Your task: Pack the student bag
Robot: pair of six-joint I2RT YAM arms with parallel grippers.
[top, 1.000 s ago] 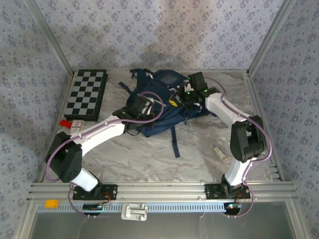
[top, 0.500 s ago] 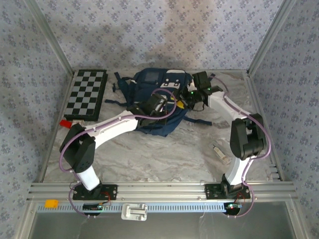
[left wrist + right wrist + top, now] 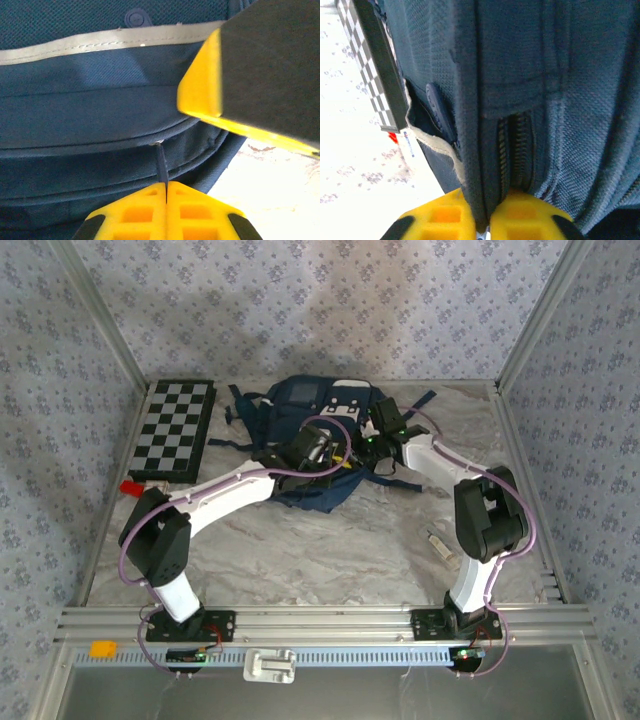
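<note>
Two hands clamp shut on the student bag (image 3: 298,398) at the back of the marbled surface (image 3: 330,550), left hand (image 3: 165,187) pinching its thin zip pull (image 3: 160,162), right hand (image 3: 482,220) nipping a fabric edge, chessboard (image 3: 175,430) alongside, patterned walls (image 3: 300,300) around.

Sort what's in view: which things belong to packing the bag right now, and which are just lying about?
In the job: student bag; left gripper, shut on its zip pull; right gripper, shut on a fold of its fabric.
Lying about: chessboard; small red item; small pale item. Any may get packed later.
</note>
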